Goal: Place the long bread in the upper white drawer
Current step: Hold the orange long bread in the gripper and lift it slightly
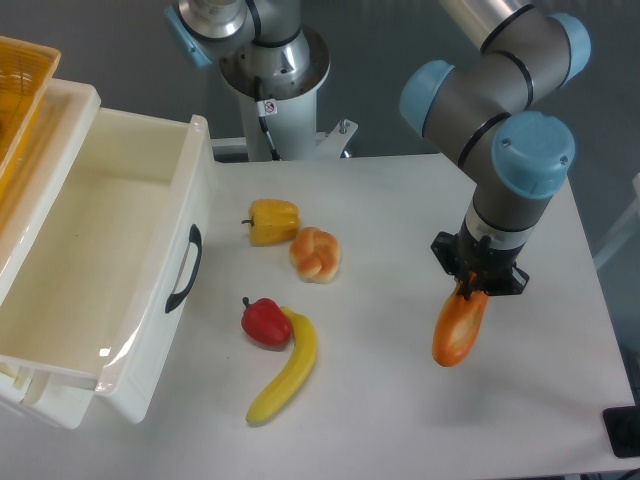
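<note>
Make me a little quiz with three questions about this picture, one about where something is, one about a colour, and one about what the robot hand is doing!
1. Where is the banana?
A. inside the drawer
B. on the table, touching the red pepper
C. in the gripper

2. What colour is the pepper next to the bun?
A. yellow
B. green
C. purple

3. What is the gripper doing?
A. hanging open and empty
B. holding the long bread above the table
C. pulling the drawer handle

Answers:
1. B, it lies on the table against the red pepper.
2. A, it is plainly yellow.
3. B, the long bread hangs from it by one end, far from the white drawer, which stands open.
</note>
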You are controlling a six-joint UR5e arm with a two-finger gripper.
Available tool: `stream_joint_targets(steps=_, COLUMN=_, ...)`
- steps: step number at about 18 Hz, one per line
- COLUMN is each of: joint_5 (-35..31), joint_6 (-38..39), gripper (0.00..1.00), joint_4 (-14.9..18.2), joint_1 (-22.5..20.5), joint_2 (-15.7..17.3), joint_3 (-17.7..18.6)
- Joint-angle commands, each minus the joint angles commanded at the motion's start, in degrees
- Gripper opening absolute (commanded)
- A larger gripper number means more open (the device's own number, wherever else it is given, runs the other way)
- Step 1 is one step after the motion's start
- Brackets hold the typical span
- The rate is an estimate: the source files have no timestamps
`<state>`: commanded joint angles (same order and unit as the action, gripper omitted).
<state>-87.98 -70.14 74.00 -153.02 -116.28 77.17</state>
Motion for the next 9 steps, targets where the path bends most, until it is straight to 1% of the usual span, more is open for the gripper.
stream_joint_targets(steps=6, joint_5=0.0, joint_6=0.1, gripper=0.00, joint_4=0.1, joint_1=0.1, joint_2=0.1, joint_3=-0.2)
stream_joint_targets(steps=9, joint_5=-0.1, joint_6=0.2, gripper=0.00, joint_4=1.0, joint_1=0.1, joint_2=1.1, joint_3=0.0)
